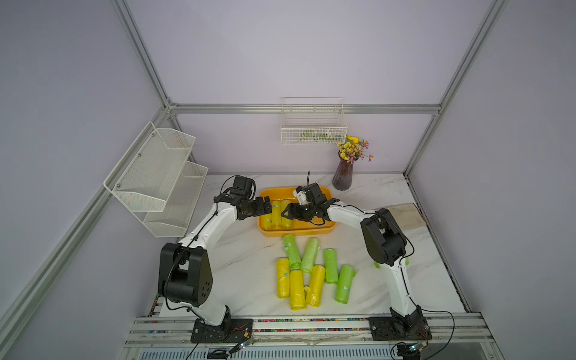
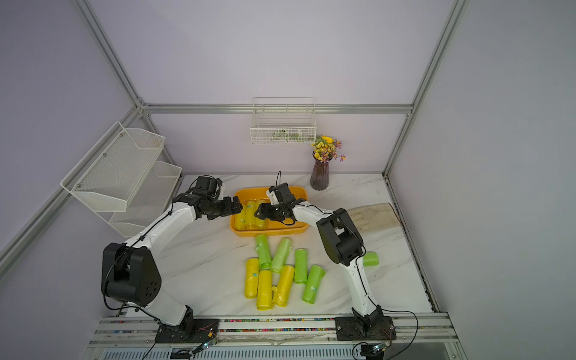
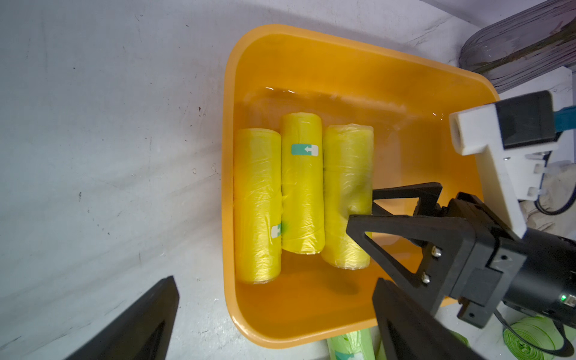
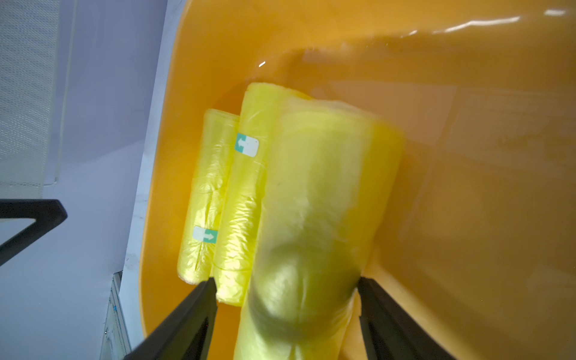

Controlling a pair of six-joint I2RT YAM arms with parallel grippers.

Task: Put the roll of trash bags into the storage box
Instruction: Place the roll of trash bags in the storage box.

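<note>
Right jaws stand spread over the box (image 1: 299,232), and I read them as gripping nothing. In the right wrist view the yellow roll (image 4: 318,202) sits between the two black fingers (image 4: 187,321), with a clear gap to one of them. At the other finger I cannot tell whether it touches. The roll is blurred in that view.

In the left wrist view the same roll (image 3: 347,187) lies down inside the box (image 3: 229,156), right at the tips of the right jaws. Past those tips lie two more yellow rolls, packed close beside it. First comes the middle roll (image 3: 302,193), then the end roll (image 3: 257,205) along the box's short wall.

Left jaws are spread wide as well, with nothing between them. In both top views they hover at the short rim of the box (image 2: 268,232) on the end roll's side. They face the right jaws across the three rolls.

Outside the box, on the side of both jaws toward the arm bases, loose rolls (image 1: 297,288) in green and yellow lie bunched on the tabletop (image 1: 243,258). In a top view one green roll (image 2: 371,258) lies apart from the bunch, just beside the right arm and well behind its jaws.
</note>
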